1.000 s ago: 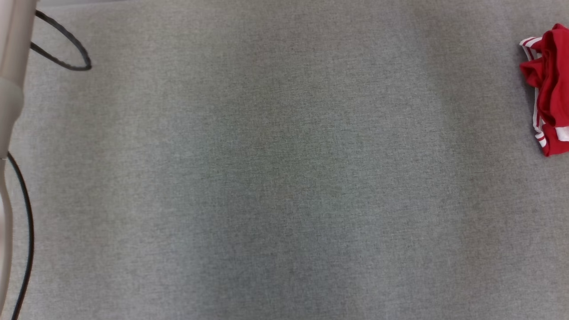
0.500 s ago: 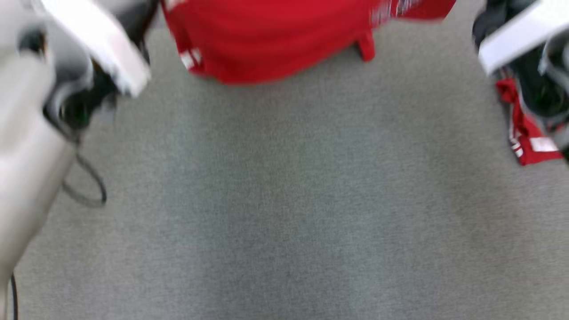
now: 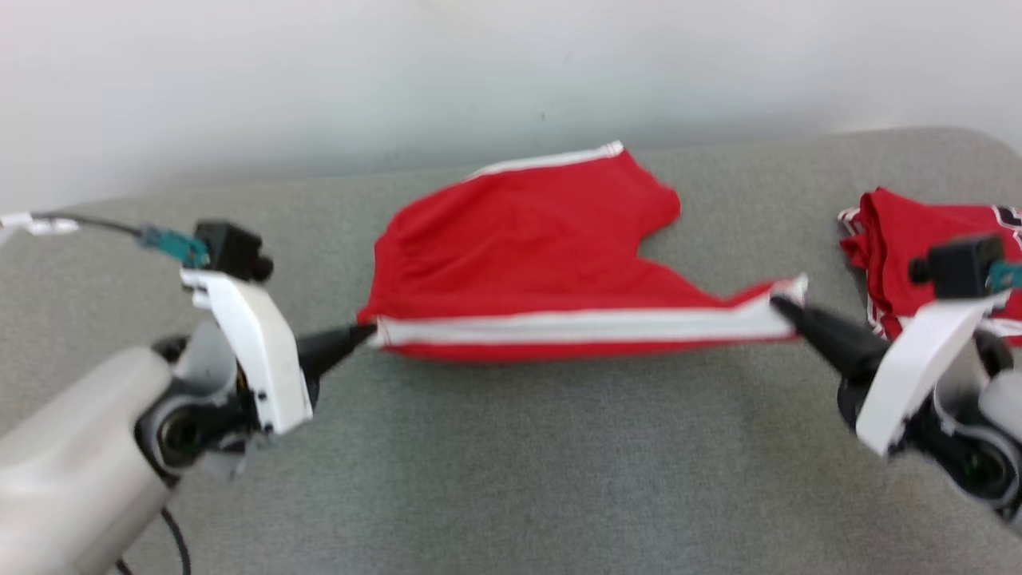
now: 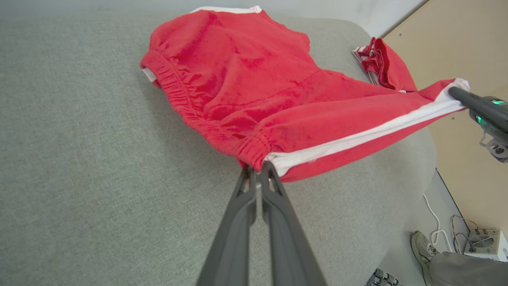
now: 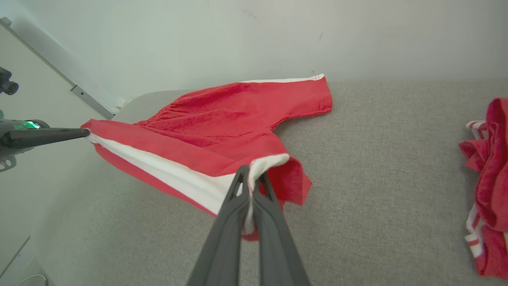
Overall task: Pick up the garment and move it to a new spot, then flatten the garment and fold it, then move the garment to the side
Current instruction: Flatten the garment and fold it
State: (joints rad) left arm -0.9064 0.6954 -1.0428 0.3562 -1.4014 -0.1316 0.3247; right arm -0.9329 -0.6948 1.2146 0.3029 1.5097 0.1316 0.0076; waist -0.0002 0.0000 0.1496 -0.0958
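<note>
The garment [image 3: 543, 255] is a pair of red shorts with a white side stripe, stretched out between my two grippers above the grey padded surface [image 3: 511, 463]. My left gripper [image 3: 369, 329] is shut on the waistband corner [image 4: 256, 153]. My right gripper [image 3: 778, 305] is shut on the leg hem at the white stripe [image 5: 258, 167]. The far half of the garment [image 5: 246, 107] rests on the surface near the wall; the near edge hangs taut between the fingertips. In the left wrist view my right gripper [image 4: 454, 90] shows at the right, and in the right wrist view my left gripper [image 5: 85, 132] shows at the left.
A second folded red garment [image 3: 918, 239] lies at the right end of the surface. A white wall [image 3: 479, 72] runs close behind. In the left wrist view, a person's shoe [image 4: 422, 244] and a small box with cables [image 4: 482, 242] are on the floor past the surface's rounded end.
The head camera has swung up from bare grey surface to the back edge, bringing both grippers and the stretched garment into view. Both grippers have moved lower and across the surface.
</note>
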